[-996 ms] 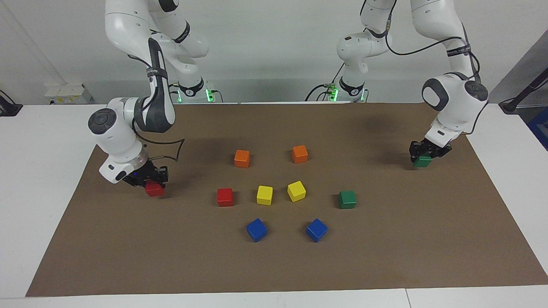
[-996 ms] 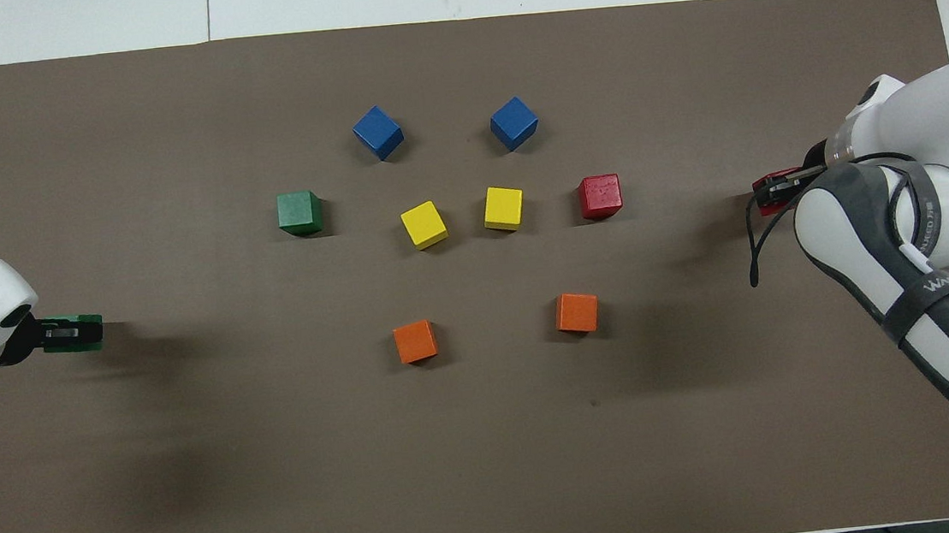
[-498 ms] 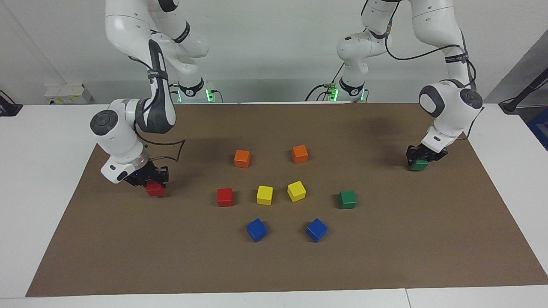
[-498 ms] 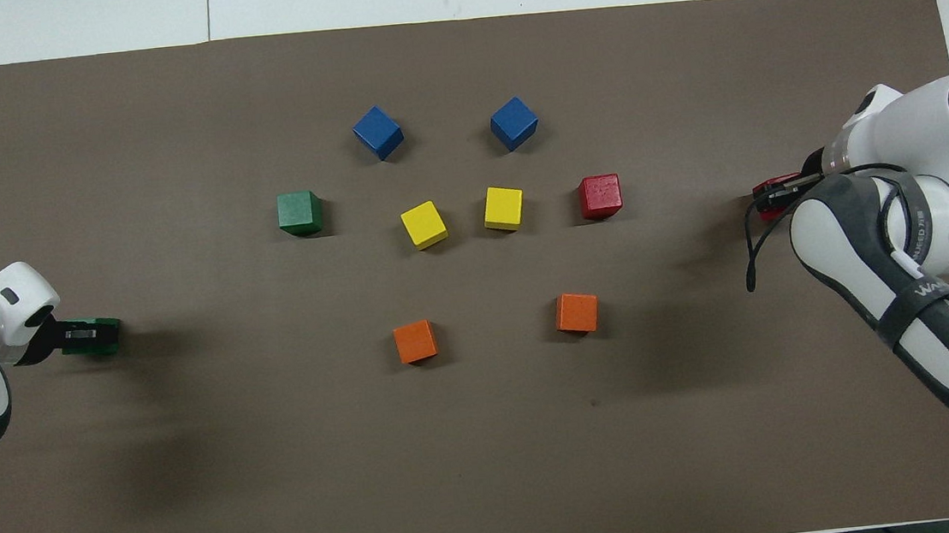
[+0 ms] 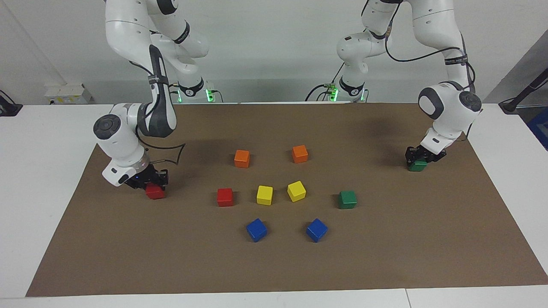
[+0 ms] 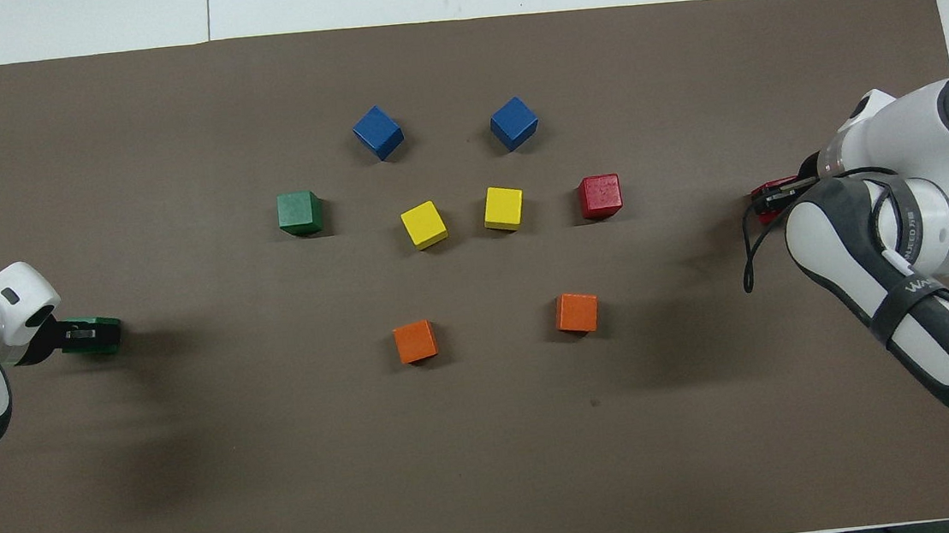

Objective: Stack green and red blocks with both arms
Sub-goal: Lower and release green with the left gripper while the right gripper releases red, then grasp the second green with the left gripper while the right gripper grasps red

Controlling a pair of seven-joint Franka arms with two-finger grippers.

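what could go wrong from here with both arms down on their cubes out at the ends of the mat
1. The right gripper holds a red block near its top, low on the mat; it may slip or tilt when let go.
2. The left gripper sits over a green block; whether it grips is unclear, so a lift may leave the block.
3. Each carry to the loose red block or loose green block could nudge it.

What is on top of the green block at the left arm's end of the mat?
Only jaws of the left arm, over the green block; they cover part of its top.
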